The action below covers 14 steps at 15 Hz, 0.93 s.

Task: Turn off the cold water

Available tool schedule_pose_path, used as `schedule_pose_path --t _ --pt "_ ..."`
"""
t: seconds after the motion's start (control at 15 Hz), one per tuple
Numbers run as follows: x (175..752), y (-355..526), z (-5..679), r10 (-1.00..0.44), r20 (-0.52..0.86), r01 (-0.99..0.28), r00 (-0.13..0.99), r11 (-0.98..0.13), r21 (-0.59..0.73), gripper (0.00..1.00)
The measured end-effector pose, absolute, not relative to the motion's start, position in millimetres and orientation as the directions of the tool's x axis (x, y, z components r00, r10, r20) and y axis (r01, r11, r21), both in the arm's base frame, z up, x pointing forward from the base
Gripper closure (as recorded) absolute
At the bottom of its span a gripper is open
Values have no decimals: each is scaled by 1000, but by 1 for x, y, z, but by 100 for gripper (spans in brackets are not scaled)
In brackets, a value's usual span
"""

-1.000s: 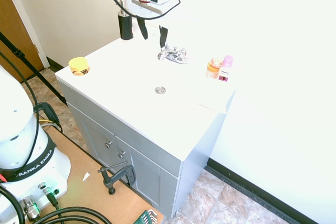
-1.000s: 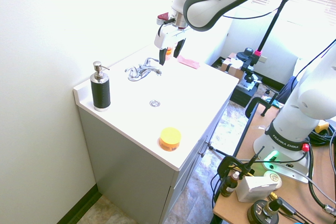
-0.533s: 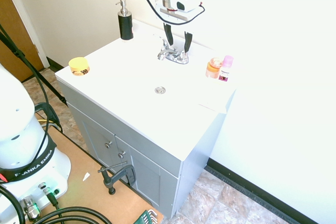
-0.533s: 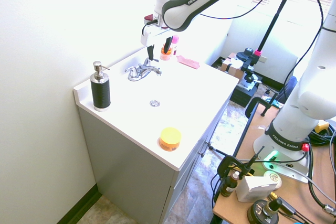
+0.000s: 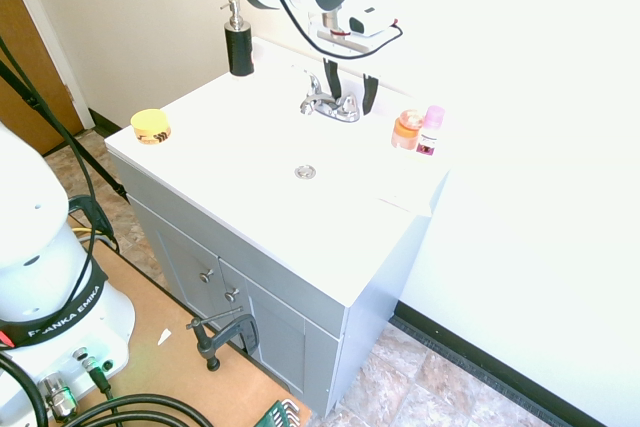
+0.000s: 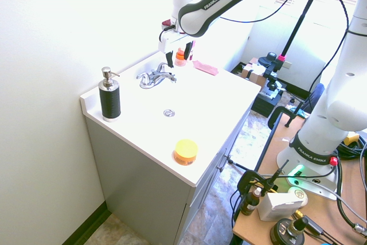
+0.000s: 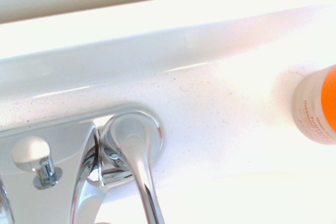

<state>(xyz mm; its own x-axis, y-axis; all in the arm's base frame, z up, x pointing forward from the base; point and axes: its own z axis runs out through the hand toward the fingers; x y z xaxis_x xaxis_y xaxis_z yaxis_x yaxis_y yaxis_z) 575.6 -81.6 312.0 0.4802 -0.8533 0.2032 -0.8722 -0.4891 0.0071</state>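
We see the faucet (image 7: pixel 134 145) in glossy, smooth chrome-like metal. Sink top (image 5: pixel 240 177): white, smooth, glossy. Cabinet (image 6: pixel 132 176): grey, smooth, low sheen; knobs (image 5: pixel 232 295) look metal. Pump bottle (image 6: pixel 110 98): matt black sleeve, shiny metal top. Yellow lid (image 6: pixel 186 148) reads as smooth plastic. Door (image 5: pixel 30 67) looks like wood. We read the gripper's fingers (image 5: pixel 370 94) as matt black.

White arm (image 6: pixel 220 3), dark bands lettered FRANKA EMIKA, black cable (image 5: pixel 290 15).
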Motion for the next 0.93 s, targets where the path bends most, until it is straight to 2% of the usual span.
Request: schedule_pose_path --t 0.73,0.93 --pt "606 -116 310 -860 258 -890 441 -455 5 0" --pt "603 -105 326 -869 200 -887 452 -462 -6 0"
